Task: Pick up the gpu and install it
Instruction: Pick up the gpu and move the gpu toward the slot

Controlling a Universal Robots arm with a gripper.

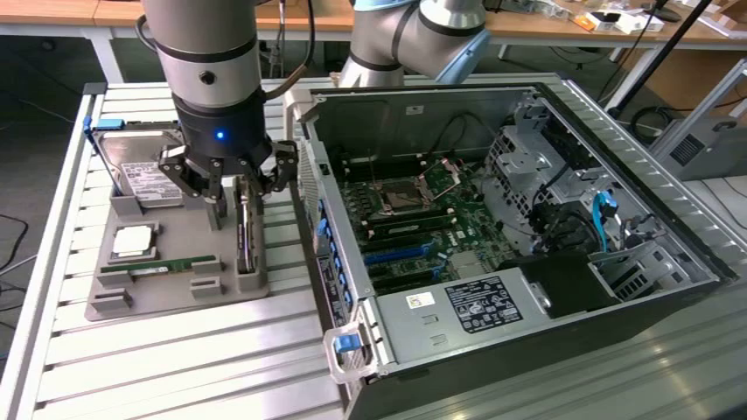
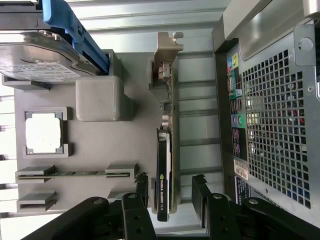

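Gripper (image 2: 171,184) is open, jaws astride one end of the gpu (image 2: 164,160), not closed on it. The gpu stands on edge in its slot in the grey fixture tray (image 2: 95,150), just beside the computer case (image 2: 270,100), with its bracket at the end away from the gripper.

Watch centring: in the wrist view the card sits nearer one finger (image 2: 142,192), so that one likely touches first and shoves it sideways in the slot. Gripping at one end, you risk the card pivoting bracket-down on the lift. Go too deep and the tips hit the tray. A tilted card could clip the case wall.
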